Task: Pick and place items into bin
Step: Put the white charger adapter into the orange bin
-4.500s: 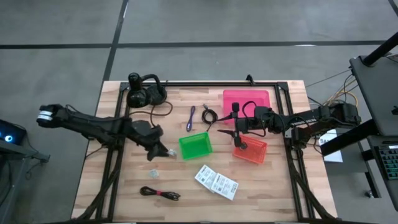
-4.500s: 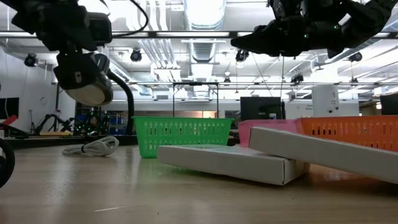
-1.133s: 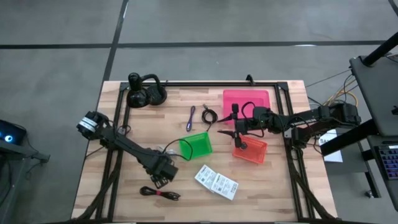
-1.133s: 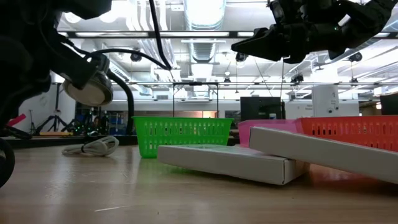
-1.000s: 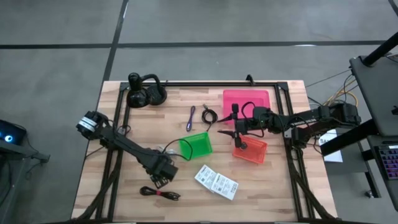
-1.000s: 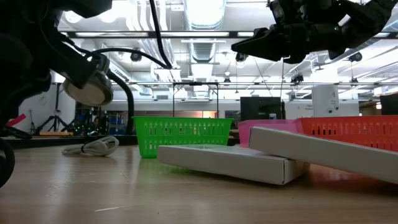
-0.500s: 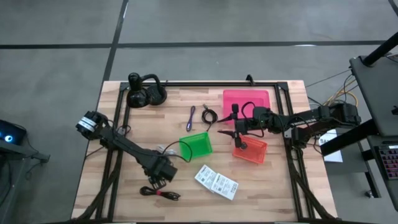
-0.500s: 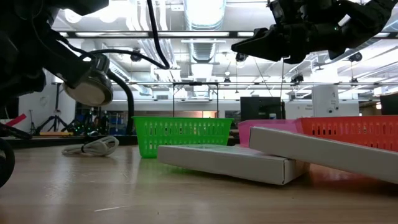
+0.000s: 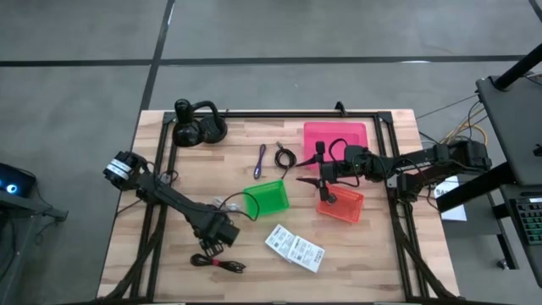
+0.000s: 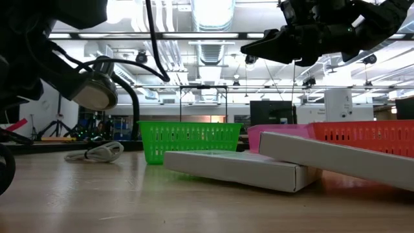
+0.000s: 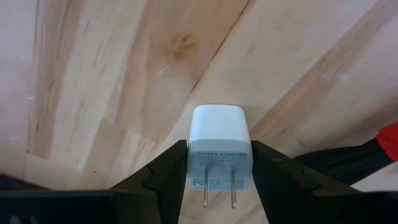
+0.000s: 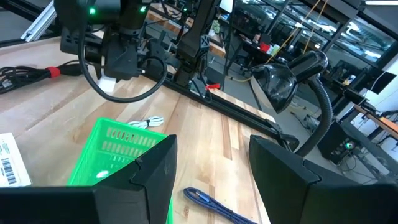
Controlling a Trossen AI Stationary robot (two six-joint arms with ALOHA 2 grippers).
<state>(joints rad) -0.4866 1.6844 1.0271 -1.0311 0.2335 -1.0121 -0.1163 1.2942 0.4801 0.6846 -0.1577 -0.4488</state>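
A small white power adapter [image 11: 219, 146] with two metal prongs sits between the fingers of my left gripper [image 9: 212, 243], which is shut on it near the table's near-left part. The black-red cable [image 9: 218, 263] lies just nearer than it. White flat packets [image 9: 295, 248] lie near the middle. A purple cable [image 9: 261, 160] and a black cable [image 9: 284, 156] lie at the far side. A white cable [image 9: 222, 204] rests beside the green bin [image 9: 267, 199]. My right gripper [image 12: 211, 168] hangs open and empty above the table, between the pink and orange bins. My left gripper pinches the white adapter by its two opposite side walls [image 11: 191, 163], near the prong end, one finger on each side. The fingers come from above, pointing down. The prongs [image 11: 232, 194] point back toward the wrist. Whether the adapter rests on the wood or is lifted, I cannot tell.
A pink bin [image 9: 336, 135] and an orange bin [image 9: 343, 206] stand at the right. A black desk lamp sits in the far-left corner. A black frame [image 9: 152, 212] runs along the table's edges. The white cable lies left of the green bin.
My left gripper has shifted a little toward the table's near-left, closer to the black-red cable. My right arm has kept still.
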